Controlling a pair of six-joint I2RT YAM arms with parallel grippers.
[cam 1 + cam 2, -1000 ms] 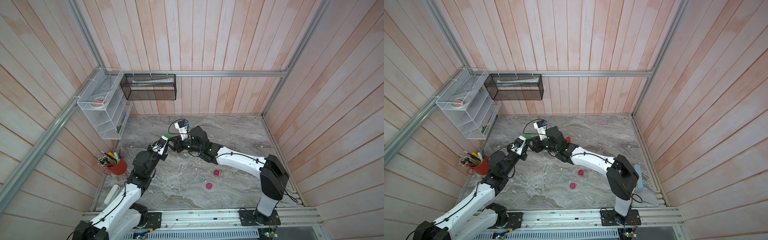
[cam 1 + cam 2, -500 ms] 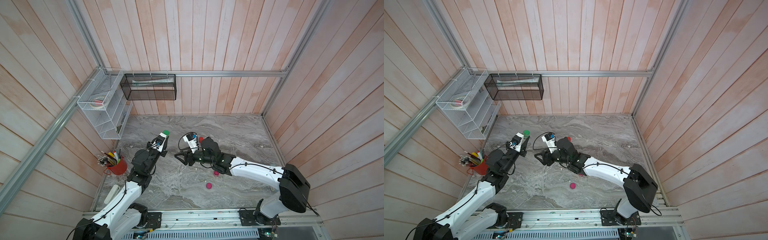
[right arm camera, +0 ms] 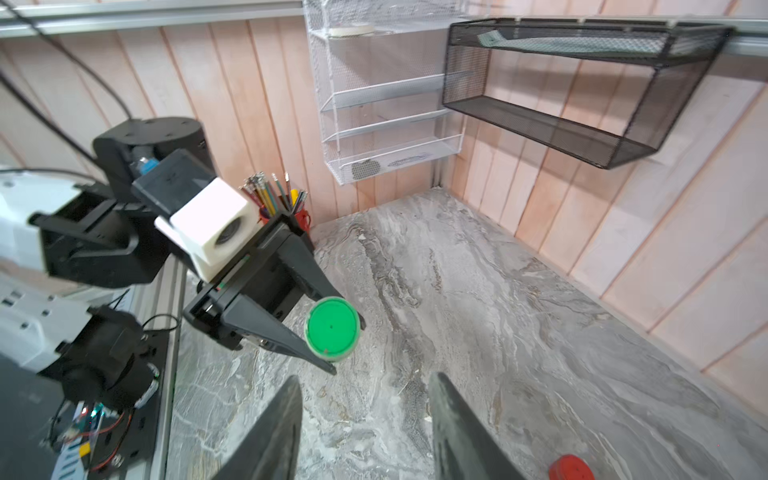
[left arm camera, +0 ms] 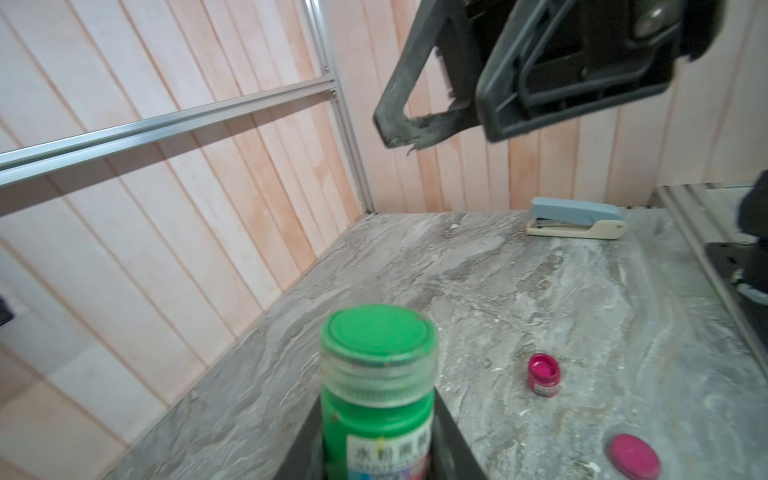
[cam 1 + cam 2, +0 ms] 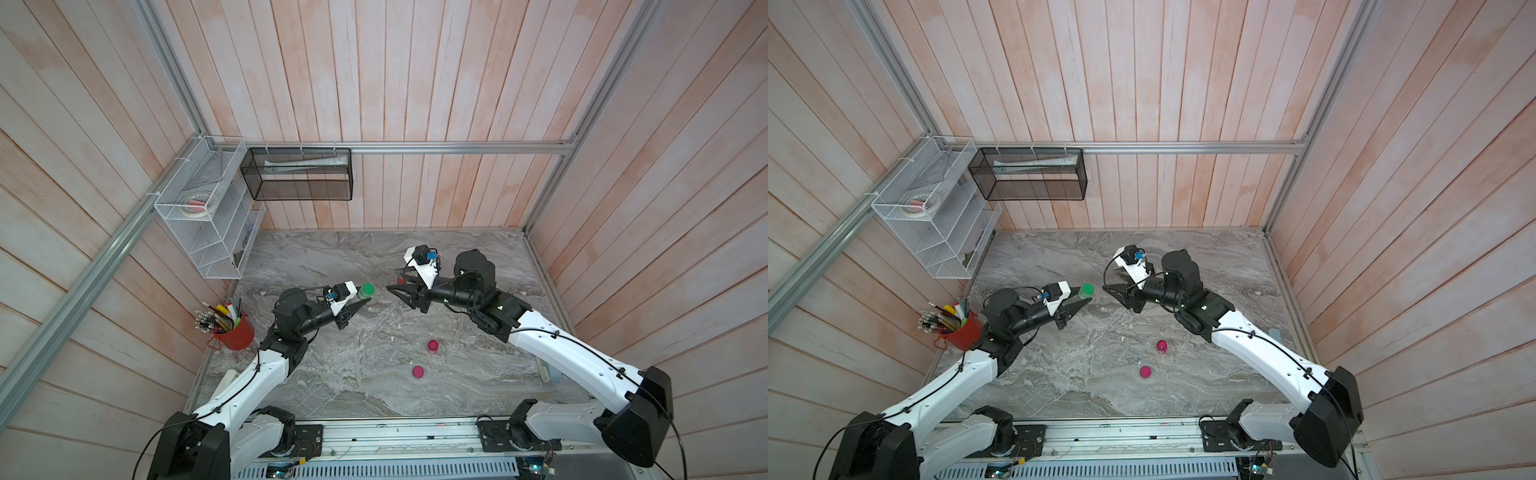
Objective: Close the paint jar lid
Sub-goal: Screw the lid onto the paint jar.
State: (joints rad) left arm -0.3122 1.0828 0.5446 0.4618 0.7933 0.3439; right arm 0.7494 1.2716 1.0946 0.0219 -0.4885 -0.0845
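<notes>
Left fingers (image 3: 286, 345): pinching the green paint jar (image 4: 374, 415) by its body, one on each side, holding it clear of the tabletop (image 5: 332, 374).
Right fingers (image 3: 276, 432): spread, nothing between them, close by at the jar's 3 o'clock in both top views.
Left wrist view only: the jar's white label with printed characters, the clear collar under the lid, and a stapler (image 4: 575, 216) by the wall.
Right wrist view only: the green lid (image 3: 332, 326) seen face-on, plus a red cap (image 3: 571, 467); can't tell if there's a jar under it.
Jar look: green paint inside, lid sitting on top.
Count: one green jar, one open pink jar (image 5: 433, 345) at its 4 o'clock, one loose pink lid (image 5: 418, 371) at the pink jar's 7 o'clock, one red cap, one stapler, one pencil cup (image 5: 237, 334).
</notes>
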